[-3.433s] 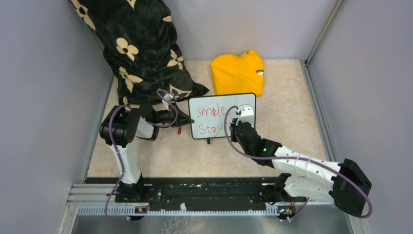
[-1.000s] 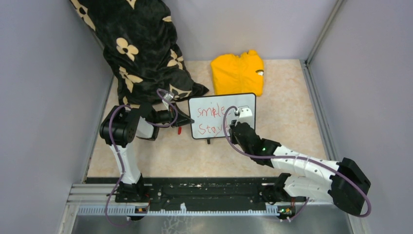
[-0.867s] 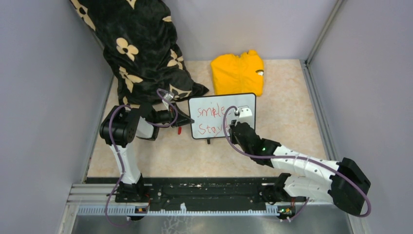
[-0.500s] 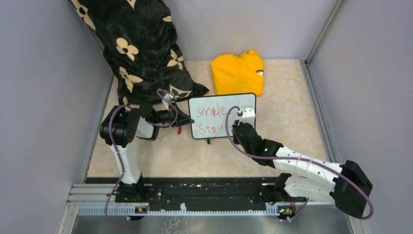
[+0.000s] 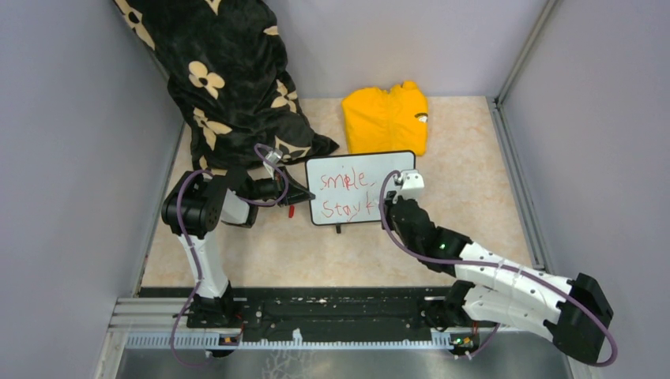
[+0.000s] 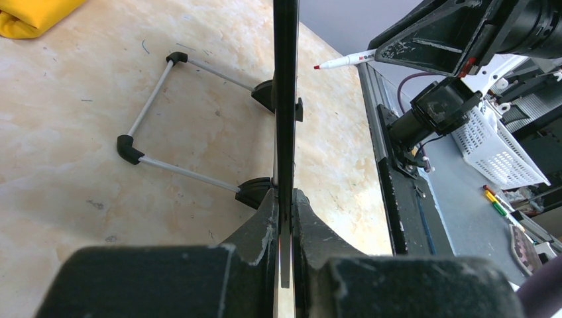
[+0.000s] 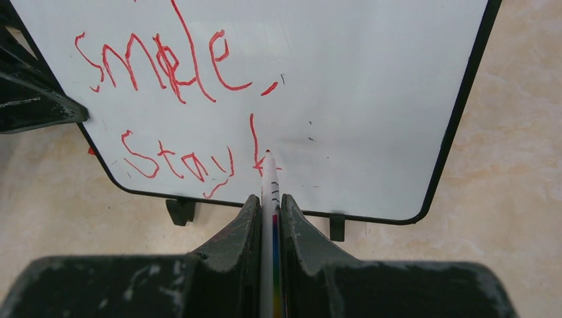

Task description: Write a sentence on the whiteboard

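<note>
The whiteboard (image 5: 395, 167) stands propped on the table, and the left wrist view shows it edge-on (image 6: 285, 99). My left gripper (image 5: 301, 194) (image 6: 285, 211) is shut on its left rim. Red letters of the sentence (image 5: 344, 193) (image 7: 166, 66) read "smile," above "Stay k". My right gripper (image 5: 390, 208) (image 7: 269, 202) is shut on a white marker (image 7: 269, 182) (image 6: 344, 61). Its red tip is held just off the board near the "k".
A folded yellow garment (image 5: 385, 118) lies behind the board. A black floral cloth (image 5: 229, 79) hangs at the back left, just behind my left arm. A small red cap (image 5: 291, 211) lies by the board's left foot. The board's wire stand (image 6: 159, 126) juts out behind it.
My right gripper has slid right along the lower line with the marker. A "k" stroke now follows "Stay". The left arm and the board have not moved.
</note>
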Motion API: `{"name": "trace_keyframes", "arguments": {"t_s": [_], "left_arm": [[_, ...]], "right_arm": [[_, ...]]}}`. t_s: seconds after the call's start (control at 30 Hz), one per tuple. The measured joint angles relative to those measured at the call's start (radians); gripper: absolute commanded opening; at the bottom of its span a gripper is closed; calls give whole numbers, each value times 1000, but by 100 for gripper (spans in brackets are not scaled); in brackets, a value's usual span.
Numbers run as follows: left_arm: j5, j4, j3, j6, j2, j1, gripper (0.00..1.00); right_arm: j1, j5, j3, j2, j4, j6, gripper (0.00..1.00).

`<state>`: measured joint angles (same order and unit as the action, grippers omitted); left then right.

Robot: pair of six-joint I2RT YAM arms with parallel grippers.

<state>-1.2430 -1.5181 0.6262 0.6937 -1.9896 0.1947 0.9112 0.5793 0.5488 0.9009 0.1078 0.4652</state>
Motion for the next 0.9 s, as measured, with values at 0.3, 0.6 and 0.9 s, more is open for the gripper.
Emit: {"name": "trace_keyframes", "arguments": {"t_s": [0.3,0.6,0.9], "left_arm": [[0,0,0,0,0,0,0],[0,0,0,0,0,0,0],[0,0,0,0,0,0,0]], "right_arm": [[-3,1,1,32,-14,-4,0],[-13,3,1,51,-19,-2,0],[-19,3,-5,71,-20,3,0]]}}
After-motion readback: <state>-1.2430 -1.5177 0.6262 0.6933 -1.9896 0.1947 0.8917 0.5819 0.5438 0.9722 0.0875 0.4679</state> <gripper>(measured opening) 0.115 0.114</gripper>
